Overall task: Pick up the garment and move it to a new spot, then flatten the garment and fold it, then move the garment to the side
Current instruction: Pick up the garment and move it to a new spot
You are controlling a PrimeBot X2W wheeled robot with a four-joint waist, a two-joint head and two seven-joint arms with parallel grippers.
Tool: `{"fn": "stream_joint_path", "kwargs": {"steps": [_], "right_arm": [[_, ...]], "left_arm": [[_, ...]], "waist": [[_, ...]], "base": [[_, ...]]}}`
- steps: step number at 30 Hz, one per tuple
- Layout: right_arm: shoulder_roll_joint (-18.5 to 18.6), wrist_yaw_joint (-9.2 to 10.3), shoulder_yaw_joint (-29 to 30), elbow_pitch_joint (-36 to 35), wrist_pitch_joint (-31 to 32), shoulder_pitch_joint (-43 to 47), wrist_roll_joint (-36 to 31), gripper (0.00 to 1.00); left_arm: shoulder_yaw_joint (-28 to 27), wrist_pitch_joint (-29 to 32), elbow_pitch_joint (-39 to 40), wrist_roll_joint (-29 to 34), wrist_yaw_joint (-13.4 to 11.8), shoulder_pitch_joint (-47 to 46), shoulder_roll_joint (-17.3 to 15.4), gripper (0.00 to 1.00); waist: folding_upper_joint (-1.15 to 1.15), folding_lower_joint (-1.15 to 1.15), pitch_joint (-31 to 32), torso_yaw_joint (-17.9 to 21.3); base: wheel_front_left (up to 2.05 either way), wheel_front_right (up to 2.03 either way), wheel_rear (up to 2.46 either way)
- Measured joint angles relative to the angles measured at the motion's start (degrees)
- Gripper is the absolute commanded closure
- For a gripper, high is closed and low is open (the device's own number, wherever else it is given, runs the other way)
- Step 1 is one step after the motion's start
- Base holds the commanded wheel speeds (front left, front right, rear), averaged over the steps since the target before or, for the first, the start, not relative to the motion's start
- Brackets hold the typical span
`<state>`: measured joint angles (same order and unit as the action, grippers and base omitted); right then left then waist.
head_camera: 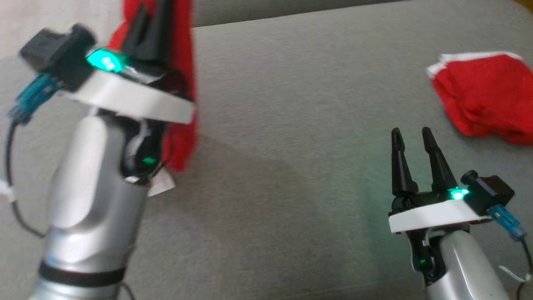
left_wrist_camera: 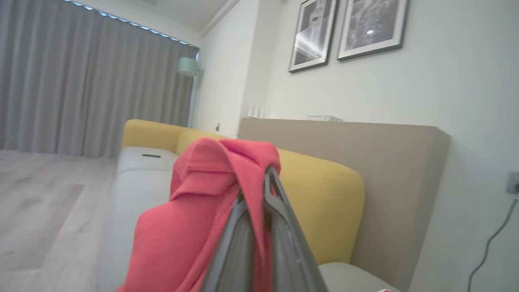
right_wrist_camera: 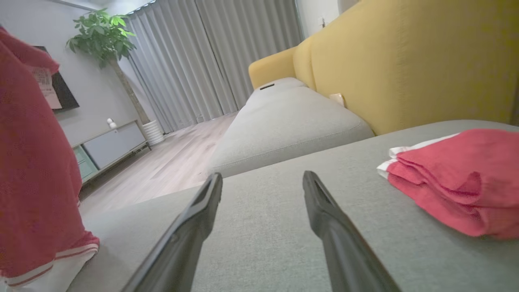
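**Head view:** we see the left hand (head_camera: 152,25) raised high at upper left. It is pinched tight on the red garment (head_camera: 183,83), which hangs beside the wrist, clear of the grey sofa seat (head_camera: 291,125). The right hand (head_camera: 411,134) sits low at lower right, fingers wide apart, holding nothing. At far right a folded red pile (head_camera: 483,100) w/ white trim lies on the sofa seat. We can't tell whether it belongs to this job.

**Left wrist view:** the left hand (left_wrist_camera: 257,186) has both fingers closed on a bunched fold of the garment (left_wrist_camera: 194,211). The cloth drapes over the tips & falls to the left. A yellow backrest (left_wrist_camera: 324,194) stands behind.

**Right wrist view:** the right hand (right_wrist_camera: 262,178) points along the sofa seat (right_wrist_camera: 425,259), fingers spread, nothing btwn them. The garment (right_wrist_camera: 36,162) dangles at far left, its white-striped hem about at seat level. Whether it touches, we can't say. The folded red pile (right_wrist_camera: 458,178) lies to the right, apart from the fingers.

**Our read:** pickup is done. The carry to a new spot looks under way, since the garment is in the air & not laid out. Left to do, as far as we judge: set it down, flatten, fold, then shift it to the side.
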<state>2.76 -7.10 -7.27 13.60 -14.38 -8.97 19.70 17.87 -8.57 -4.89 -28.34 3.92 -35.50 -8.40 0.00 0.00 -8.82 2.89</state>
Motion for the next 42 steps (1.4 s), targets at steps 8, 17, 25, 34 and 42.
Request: {"fn": "stream_joint_path", "kwargs": {"steps": [8, 17, 25, 34, 42], "right_arm": [[0.0, 0.0, -1.1, -0.2, 0.0, -0.1, 1.0, 0.0], [0.0, 0.0, -1.4, -0.3, 0.0, -0.1, 1.5, 0.0], [0.0, 0.0, 0.0, -0.6, 0.0, 0.2, 0.9, 0.0], [0.0, 0.0, 2.9, -1.2, 0.0, 0.6, -1.4, 0.0], [0.0, 0.0, 4.6, -1.5, 0.0, 3.1, -2.7, 0.0]], "left_arm": [[7.7, -1.6, -5.5, 0.7, -1.5, -5.9, 5.7, 1.0], [18.9, -5.2, -12.2, -5.4, -5.5, -6.4, 6.5, 0.0], [15.3, -5.7, -14.7, -3.5, -6.9, -6.4, 4.7, 0.0], [4.4, -6.1, -8.9, -0.4, -7.2, 6.3, -1.5, 0.0], [-2.1, -6.1, -4.3, 1.8, -6.8, 19.2, -2.0, 0.0]], "waist": [[0.0, 0.0, -0.5, 7.4], [0.0, 0.0, -0.4, 11.0], [0.0, 0.0, 1.0, 6.8], [0.0, 0.0, 2.9, 0.1], [0.0, 0.0, 4.6, -4.9]], "base": [[0.0, 0.0, 0.0], [0.0, 0.0, 0.0], [0.0, 0.0, 0.0], [0.0, 0.0, 0.0], [0.0, 0.0, 0.0]]}}
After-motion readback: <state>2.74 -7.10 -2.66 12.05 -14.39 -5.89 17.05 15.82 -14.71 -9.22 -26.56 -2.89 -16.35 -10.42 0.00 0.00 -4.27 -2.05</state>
